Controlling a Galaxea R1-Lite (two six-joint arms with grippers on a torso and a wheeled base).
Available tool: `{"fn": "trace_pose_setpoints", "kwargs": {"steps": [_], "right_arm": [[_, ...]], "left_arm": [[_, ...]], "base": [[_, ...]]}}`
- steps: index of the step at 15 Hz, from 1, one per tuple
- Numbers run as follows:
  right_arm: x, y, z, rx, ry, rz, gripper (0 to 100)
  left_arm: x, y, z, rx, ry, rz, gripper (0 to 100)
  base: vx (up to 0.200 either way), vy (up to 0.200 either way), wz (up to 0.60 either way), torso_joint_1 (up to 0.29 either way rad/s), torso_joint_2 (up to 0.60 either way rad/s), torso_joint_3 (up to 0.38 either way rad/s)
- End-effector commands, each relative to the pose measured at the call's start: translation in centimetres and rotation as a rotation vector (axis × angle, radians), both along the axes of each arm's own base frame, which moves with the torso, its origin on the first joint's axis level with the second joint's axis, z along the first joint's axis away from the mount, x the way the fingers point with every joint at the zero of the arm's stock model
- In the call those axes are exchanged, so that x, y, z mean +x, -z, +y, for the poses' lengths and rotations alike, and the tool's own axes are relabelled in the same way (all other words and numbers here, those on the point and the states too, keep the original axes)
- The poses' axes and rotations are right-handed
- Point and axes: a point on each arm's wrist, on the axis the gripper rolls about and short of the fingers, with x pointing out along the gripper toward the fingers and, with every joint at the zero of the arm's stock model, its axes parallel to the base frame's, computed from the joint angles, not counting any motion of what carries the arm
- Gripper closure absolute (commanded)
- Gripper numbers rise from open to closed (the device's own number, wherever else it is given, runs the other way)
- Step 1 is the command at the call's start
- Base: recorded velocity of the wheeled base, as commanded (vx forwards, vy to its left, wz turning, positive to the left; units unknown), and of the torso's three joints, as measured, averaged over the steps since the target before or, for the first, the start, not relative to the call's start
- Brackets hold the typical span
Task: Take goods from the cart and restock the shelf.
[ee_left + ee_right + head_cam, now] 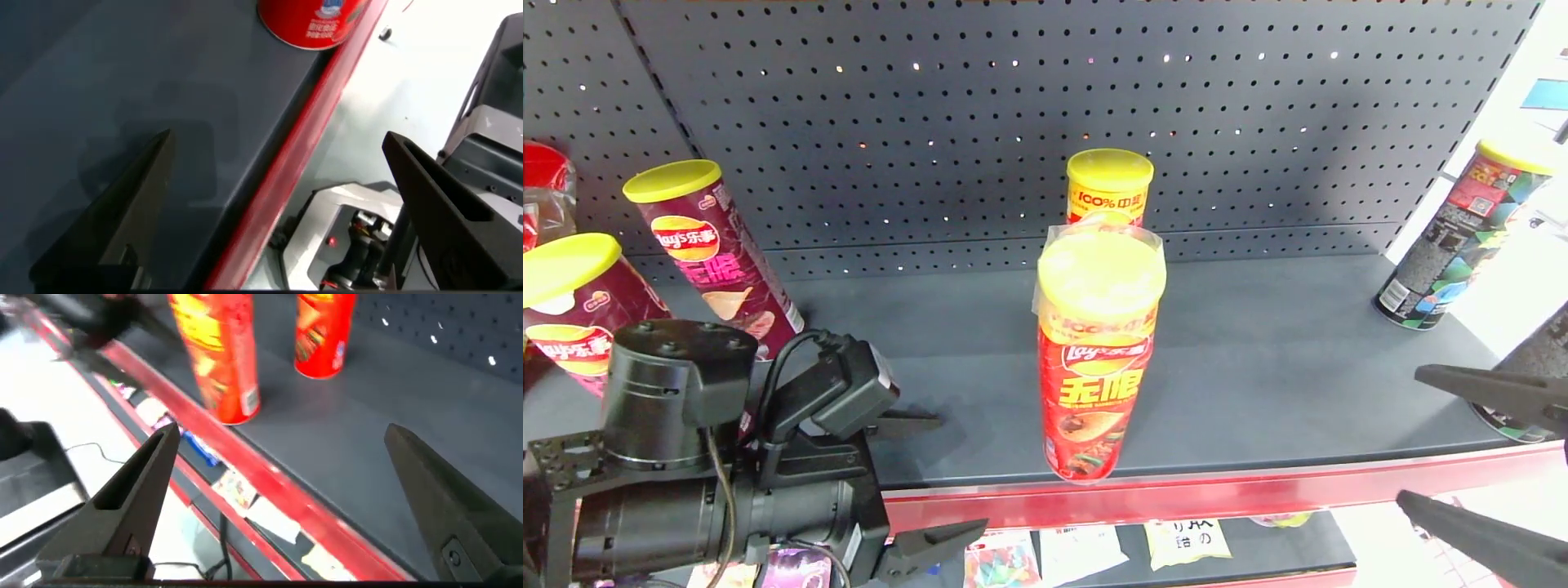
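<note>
The red chip can [1094, 367] stands upright at the front edge of the shelf [1258, 367], between two spread, empty grippers: the left gripper [962, 474] near it, the right gripper [1409, 435] well apart on the other side.

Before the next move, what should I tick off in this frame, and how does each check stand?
1. Left gripper open and empty: ok.
2. Right gripper open and empty: ok.
3. Front red can upright on the shelf: ok.
4. Front red can set well back from the shelf's front edge: not ok, it stands right at the edge.
5. Left gripper apart from the front red can: ok.
6. Bare shelf between the front red can and the dark can at the right: ok.
</note>
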Motion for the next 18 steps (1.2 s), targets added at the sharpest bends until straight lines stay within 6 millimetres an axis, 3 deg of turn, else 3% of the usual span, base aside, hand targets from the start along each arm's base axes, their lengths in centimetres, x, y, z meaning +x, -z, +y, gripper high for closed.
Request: {"fn": "trace_pose_setpoints", "kwargs": {"steps": [1, 3, 6, 11, 15, 18], "right_arm": [[-1.7, 0.0, -0.9, 0.013, -0.015, -0.037, 0], [-3.1, -0.6, -2.1, -0.005, 0.026, -0.064, 0], [-7.7, -1.0, -5.1, -0.041, 0.108, -0.009, 0], [-13.2, 2.8, -7.7, -0.03, 0.307, 0.061, 0], [-15.3, 5.3, -7.9, 0.063, 0.565, 0.072, 0], [-15.1, 6.7, -8.0, 0.057, 0.714, 0.081, 0]], "left_arm": [[0.5, 0.1, -0.3, 0.007, -0.004, 0.005, 0], [0.5, -0.1, -0.3, 0.01, -0.019, -0.008, 0], [0.6, -0.7, -0.3, 0.01, -0.045, -0.038, 0], [-0.2, -1.3, -0.3, 0.034, -0.099, -0.087, 0], [0.3, -0.7, -1.4, 0.048, -0.069, -0.066, 0], [1.0, -0.9, -1.9, 0.044, -0.078, -0.069, 0]], "base": [[0.0, 0.0, 0.0, 0.0, 0.0, 0.0], [0.0, 0.0, 0.0, 0.0, 0.0, 0.0], [0.0, 0.0, 0.0, 0.0, 0.0, 0.0], [0.0, 0.0, 0.0, 0.0, 0.0, 0.0], [0.0, 0.0, 0.0, 0.0, 0.0, 0.0], [0.0, 0.0, 0.0, 0.0, 0.0, 0.0]]}}
